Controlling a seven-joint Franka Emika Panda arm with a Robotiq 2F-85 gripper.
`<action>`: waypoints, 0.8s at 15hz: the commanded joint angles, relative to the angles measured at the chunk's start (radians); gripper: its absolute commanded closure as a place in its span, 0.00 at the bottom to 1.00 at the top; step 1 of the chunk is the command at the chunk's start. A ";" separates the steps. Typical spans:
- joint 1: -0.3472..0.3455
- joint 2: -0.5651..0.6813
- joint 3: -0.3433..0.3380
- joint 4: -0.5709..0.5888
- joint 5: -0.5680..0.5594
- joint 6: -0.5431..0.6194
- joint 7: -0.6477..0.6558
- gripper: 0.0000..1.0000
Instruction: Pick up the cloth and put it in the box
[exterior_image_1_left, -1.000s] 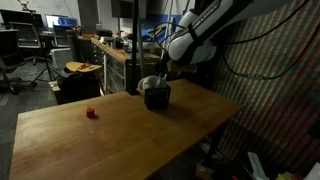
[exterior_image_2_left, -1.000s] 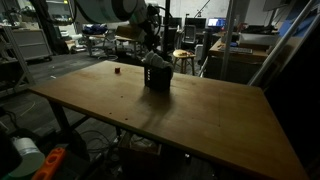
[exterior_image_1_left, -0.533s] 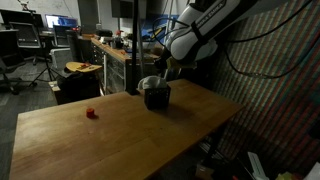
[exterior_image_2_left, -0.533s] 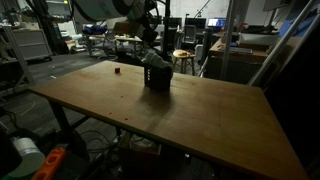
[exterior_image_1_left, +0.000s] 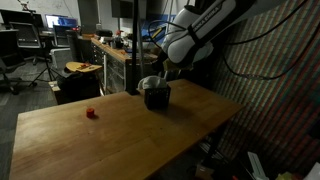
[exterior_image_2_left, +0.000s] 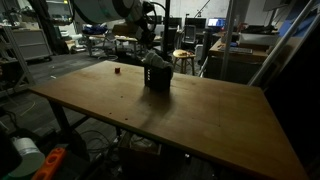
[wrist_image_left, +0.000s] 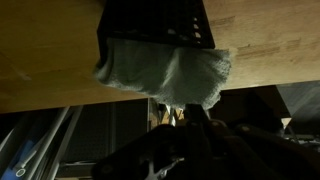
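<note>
The black mesh box (exterior_image_1_left: 157, 98) (exterior_image_2_left: 157, 78) stands near the far edge of the wooden table (exterior_image_1_left: 120, 140). The grey-white cloth (exterior_image_1_left: 150, 82) (exterior_image_2_left: 152, 61) lies bunched on top of it and spills over its rim. In the wrist view the box (wrist_image_left: 150, 20) fills the top, and the cloth (wrist_image_left: 165, 72) hangs from its edge down to my fingertips. My gripper (exterior_image_1_left: 163, 72) (exterior_image_2_left: 150, 48) (wrist_image_left: 177, 112) hovers just above the box, shut, with nothing between its tips. The box's inside is hidden.
A small red object (exterior_image_1_left: 91, 113) (exterior_image_2_left: 116, 70) lies on the table well away from the box. The table edge (wrist_image_left: 60, 95) runs right beside the box. Benches, chairs and a stool (exterior_image_2_left: 184, 60) stand beyond the table.
The jaws have closed above the cloth's edge. The arm, the box and the cloth have hardly moved.
</note>
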 joint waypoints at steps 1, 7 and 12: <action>0.011 0.063 -0.006 0.071 -0.029 -0.007 0.027 0.99; 0.000 0.170 -0.017 0.165 -0.006 -0.013 0.006 0.99; -0.016 0.220 -0.011 0.215 0.012 -0.033 0.002 0.99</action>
